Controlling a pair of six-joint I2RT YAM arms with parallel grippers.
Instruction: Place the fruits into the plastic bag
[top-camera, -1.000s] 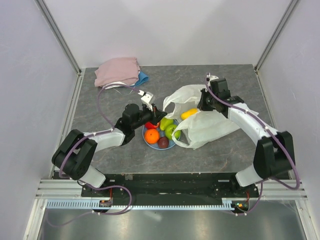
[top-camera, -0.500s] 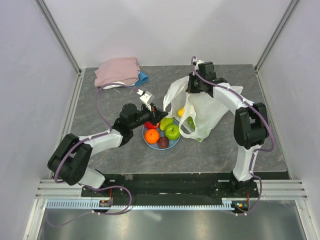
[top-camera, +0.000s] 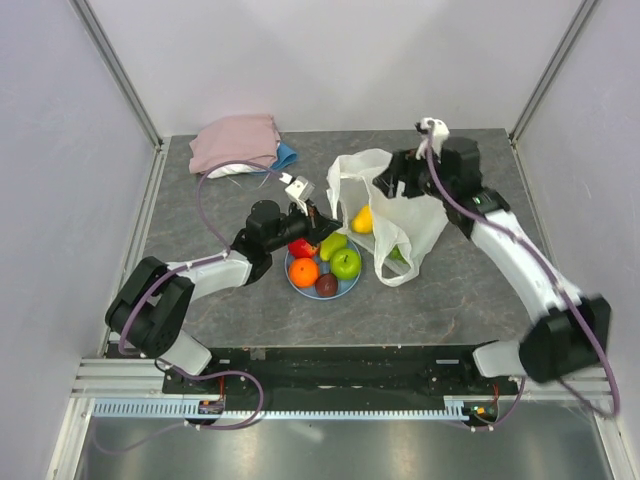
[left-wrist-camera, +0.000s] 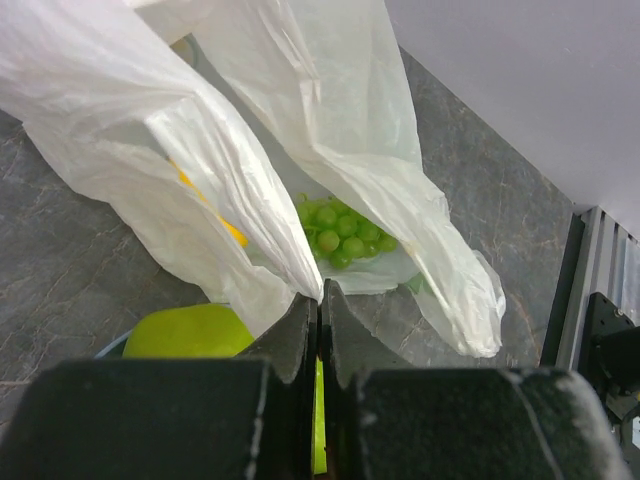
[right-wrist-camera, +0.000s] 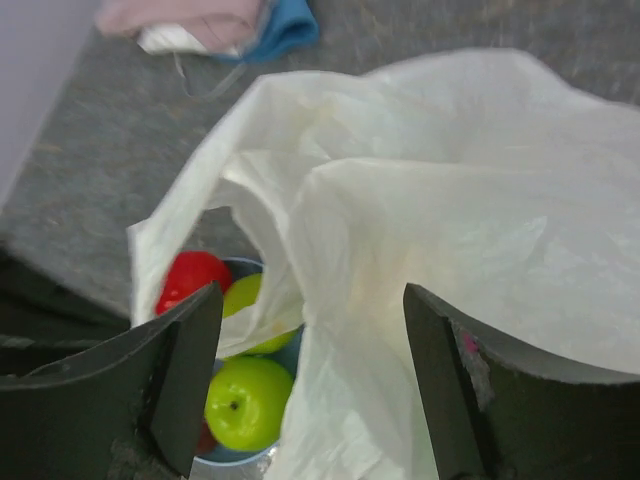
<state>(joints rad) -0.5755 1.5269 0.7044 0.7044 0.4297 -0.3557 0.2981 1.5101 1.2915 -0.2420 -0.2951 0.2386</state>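
Right arm's elbow has swung out toward the table's right edge since half a second ago. The thin white translucent plastic bag now stands taller and narrower, mid-table.

Top view: right gripper sits at the bag's far rim. Left gripper is at its left rim, over the round light-blue plate. The plate carries a glossy red apple, orange, green apple, yellow-green pear and a small dark brown-red fruit. A yellow oblong mango shows in the bag mouth. Folded pink cloth lies in the far left corner, well apart.

Left wrist view: jaws pressed flat together, and bag film runs into the tips, so it looks pinched. A green grape bunch lies at the bag bottom.

Right wrist view: fingers wide apart, film between them, nothing clamped.

Judgement: loading is under way, with two fruits in and five on the plate. Next, the right gripper should fetch a plate fruit while the left keeps the mouth open. The plate is crowded by bag and left gripper. Bare grey table is free toward the near right corner.
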